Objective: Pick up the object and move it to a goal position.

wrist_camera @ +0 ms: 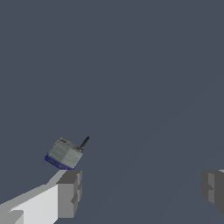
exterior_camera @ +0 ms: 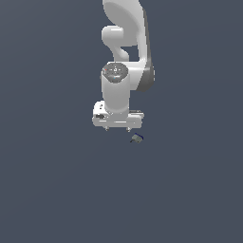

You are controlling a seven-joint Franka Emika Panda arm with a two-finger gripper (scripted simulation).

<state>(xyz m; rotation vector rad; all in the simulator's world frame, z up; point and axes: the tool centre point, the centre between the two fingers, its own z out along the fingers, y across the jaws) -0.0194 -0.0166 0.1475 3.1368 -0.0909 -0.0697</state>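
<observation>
In the wrist view the block (wrist_camera: 64, 154) lies on the bench (wrist_camera: 131, 65) just beside one finger (wrist_camera: 69, 194), outside the wide-apart jaws of the gripper (wrist_camera: 142, 190). It looks light, rigid and flat; pinch its short sides, centred, or it may squirt out

The arm (exterior_camera: 124, 71) has a smooth white shell with a soft sheen, like moulded plastic, and a darker grey band at one joint. The gripper (exterior_camera: 117, 128) is the same white; its fingertips (wrist_camera: 69, 194) look matt grey and faceted. The object (wrist_camera: 64, 154) is dull mottled grey with a dark blue edge. The ground (exterior_camera: 47, 190) is flat, matt slate-grey, featureless.
</observation>
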